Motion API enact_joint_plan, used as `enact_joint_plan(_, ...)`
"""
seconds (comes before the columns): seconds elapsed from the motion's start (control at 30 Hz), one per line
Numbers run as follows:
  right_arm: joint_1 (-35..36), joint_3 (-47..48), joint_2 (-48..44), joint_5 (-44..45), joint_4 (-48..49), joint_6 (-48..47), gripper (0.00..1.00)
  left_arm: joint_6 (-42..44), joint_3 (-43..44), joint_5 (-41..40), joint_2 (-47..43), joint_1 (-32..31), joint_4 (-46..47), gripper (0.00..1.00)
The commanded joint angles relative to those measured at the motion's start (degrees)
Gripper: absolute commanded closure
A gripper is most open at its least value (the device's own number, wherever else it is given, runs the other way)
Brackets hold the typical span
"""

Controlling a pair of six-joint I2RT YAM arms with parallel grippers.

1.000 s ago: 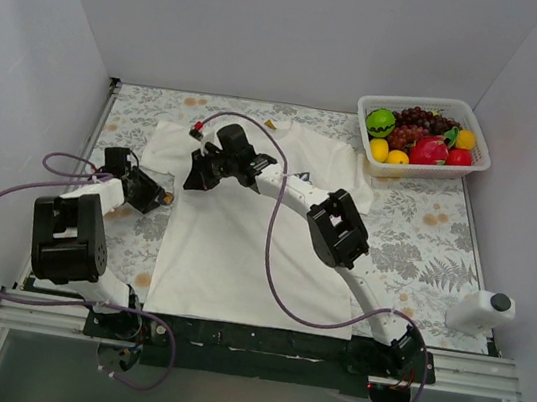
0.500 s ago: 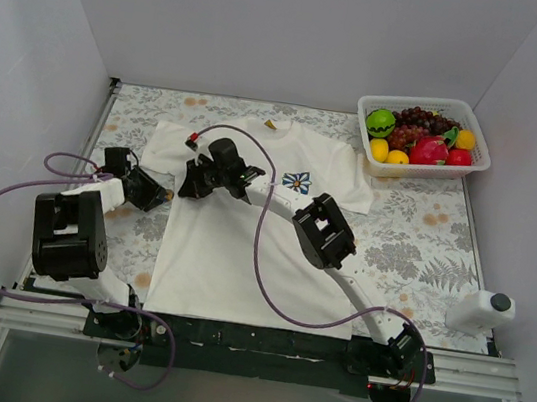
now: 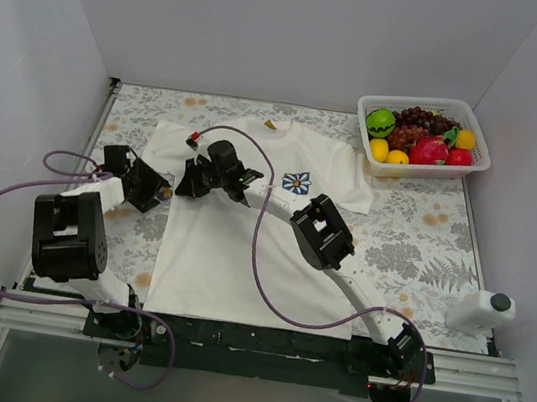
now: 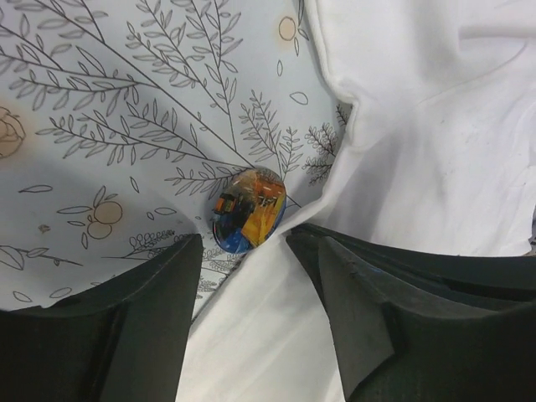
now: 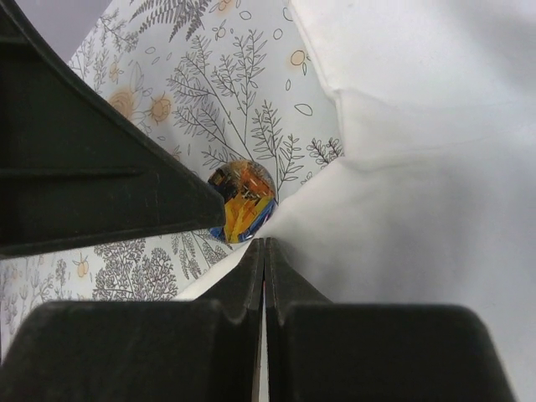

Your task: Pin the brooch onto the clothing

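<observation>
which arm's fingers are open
The left arm's fingers: they stand apart, the brooch just beyond their gap; the right arm's fingers are pressed together.

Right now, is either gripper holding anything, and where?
Left gripper is open, the brooch lying loose at its fingertips. Right gripper is shut at the shirt edge; whether it pinches cloth cannot be told.

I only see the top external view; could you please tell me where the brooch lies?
Observer: The small round glossy orange-and-blue brooch lies on the leaf-print mat, right at the edge of the white T-shirt.
Operator: Is the left end effector holding it?
Observer: No; the left end effector is open, straddling it without touching.
Operator: And the right one?
Observer: The right end effector is shut, close beside the brooch.
</observation>
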Motion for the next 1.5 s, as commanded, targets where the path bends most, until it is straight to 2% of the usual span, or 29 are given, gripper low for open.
enact_joint_plan(0.0,0.31,2.54,-1.73,0.14,3.82,1.59,0.99,0.7,0.48,-4.34,-0.15,1.98,-4.39,0.41)
enact_joint_plan(0.17,0.31,0.44,-2.25,1.64,5.84,1.94,0.99,0.43,0.83,-2.76,0.72,3.3,-3.08,0.44)
enact_joint_plan(0.4,0.31,2.8,0.65,1.2,5.5,4.05,0.99,1.14,1.89,1.81,4.42,3.39,-0.53,0.5)
enact_joint_plan(0.67,0.92,3.68,2.93,-0.29,5.23,5.45,0.99,2.81,0.04,6.91,4.68,3.39,0.62,0.52)
enact_joint_plan(1.17,1.63,4.3,4.52,-0.47,4.18,5.1,0.99,2.54,-0.4,5.86,6.09,2.78,2.73,0.61)
enact_joint_plan(1.3,1.63,3.6,3.46,-0.73,4.09,4.66,0.99,3.33,-0.57,5.07,2.76,2.87,1.32,0.6)
enact_joint_plan(1.47,1.63,0.52,0.12,-0.56,4.79,3.7,0.99,4.74,1.09,0.52,-6.2,2.86,-4.02,0.61)
